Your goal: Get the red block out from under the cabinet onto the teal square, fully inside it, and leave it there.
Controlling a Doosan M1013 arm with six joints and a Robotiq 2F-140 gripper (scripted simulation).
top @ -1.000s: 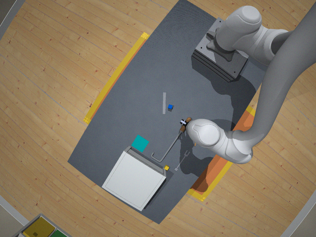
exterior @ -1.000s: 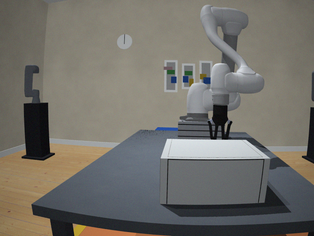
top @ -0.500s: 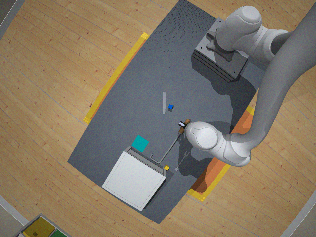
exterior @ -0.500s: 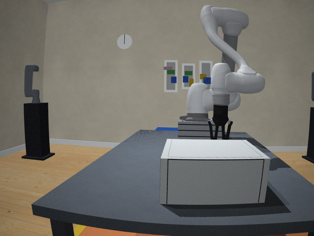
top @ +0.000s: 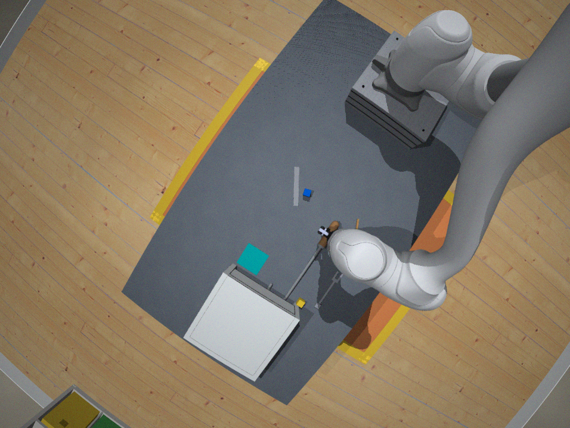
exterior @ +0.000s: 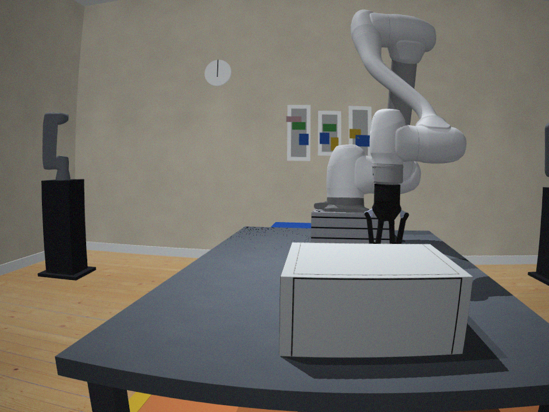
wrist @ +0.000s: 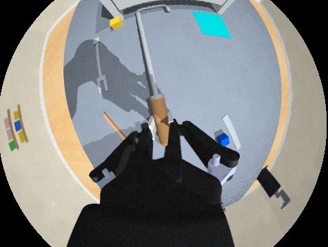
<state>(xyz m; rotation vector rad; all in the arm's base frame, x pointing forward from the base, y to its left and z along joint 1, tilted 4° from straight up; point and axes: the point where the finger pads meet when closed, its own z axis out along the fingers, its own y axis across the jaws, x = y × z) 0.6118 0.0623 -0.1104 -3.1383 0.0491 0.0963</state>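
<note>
My gripper [top: 324,232] [exterior: 385,234] [wrist: 162,119] is shut on the brown wooden handle [top: 332,226] [wrist: 158,112] of a long grey hook tool [top: 301,273] [wrist: 147,51]. The tool lies low over the dark table and points at the white cabinet [top: 239,324] [exterior: 372,310]. Its bent end [wrist: 153,8] is at the cabinet's open front edge. The teal square [top: 253,258] [wrist: 211,25] lies on the table just in front of the cabinet, beside the tool's end. The red block is hidden in every view.
A yellow block [top: 300,302] [wrist: 116,23] sits at the cabinet's corner. A grey fork tool [top: 328,290] [wrist: 98,60] and a thin orange stick [top: 357,223] [wrist: 114,125] lie beside my arm. A blue block [top: 307,193] [wrist: 222,138] and a white strip [top: 296,185] [wrist: 231,131] lie mid-table.
</note>
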